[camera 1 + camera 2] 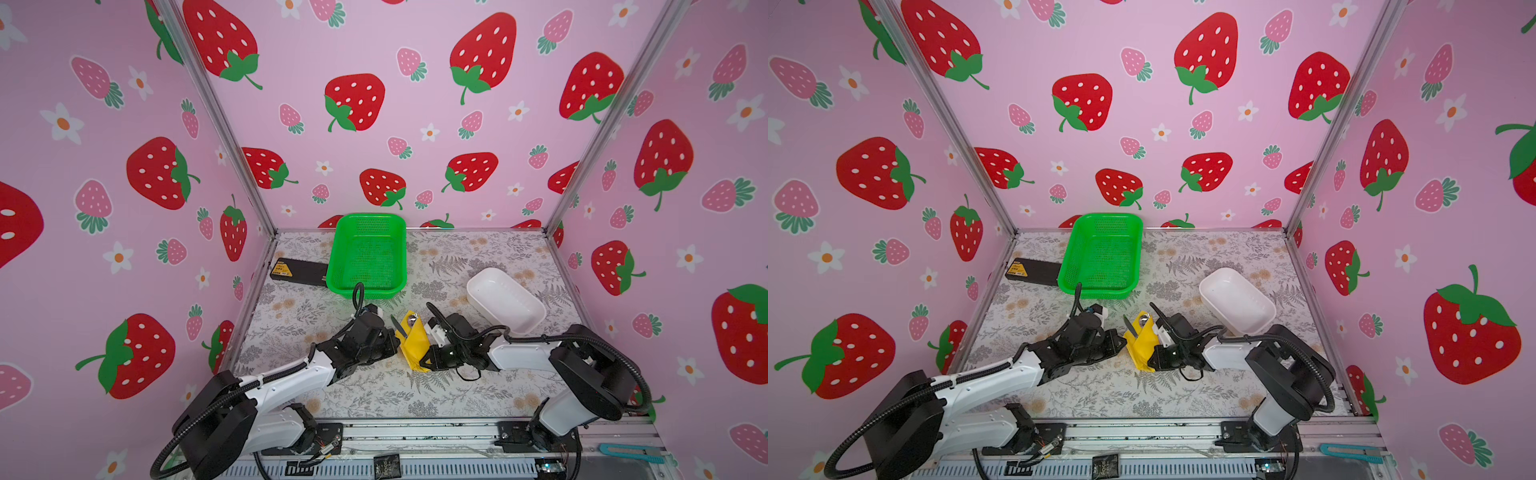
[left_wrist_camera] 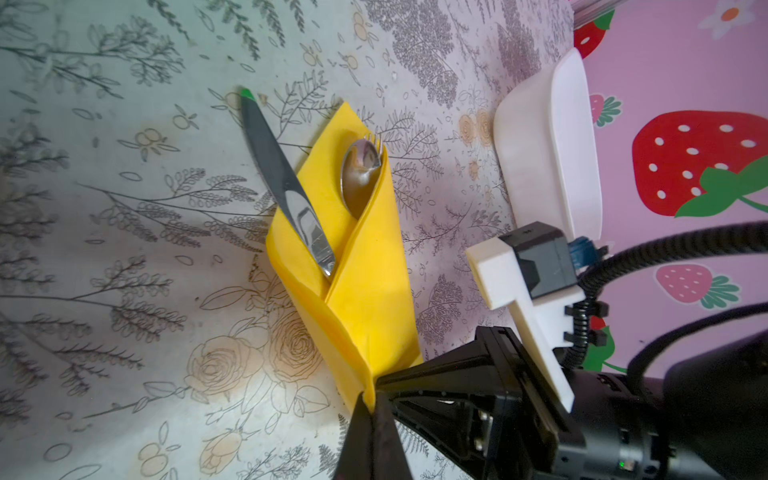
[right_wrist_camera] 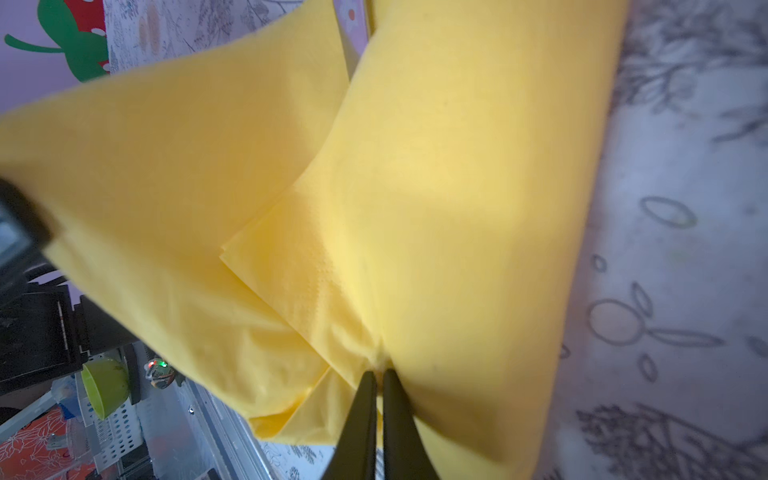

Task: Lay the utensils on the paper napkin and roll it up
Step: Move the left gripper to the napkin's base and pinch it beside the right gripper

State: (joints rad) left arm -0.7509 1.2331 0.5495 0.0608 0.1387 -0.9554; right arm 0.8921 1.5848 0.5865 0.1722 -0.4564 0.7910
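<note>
Yellow paper napkin (image 2: 365,291) | folded over utensils (image 2: 291,195) | tips protruding

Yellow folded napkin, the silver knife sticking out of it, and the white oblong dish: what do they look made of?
Yellow folded napkin: thin matte paper, it seems; sharp creases and a faint embossed grain in the right wrist view. Silver knife: polished metal, mirror-like reflections. White oblong dish: smooth, slightly glossy; plastic or ceramic, can't tell.

Floral-print bench (image 1: 374,390) carries a green basket (image 1: 345,249) and black box (image 1: 297,271) at the back, white dish (image 1: 505,301) right, folded yellow napkin (image 1: 413,345) centre.
</note>
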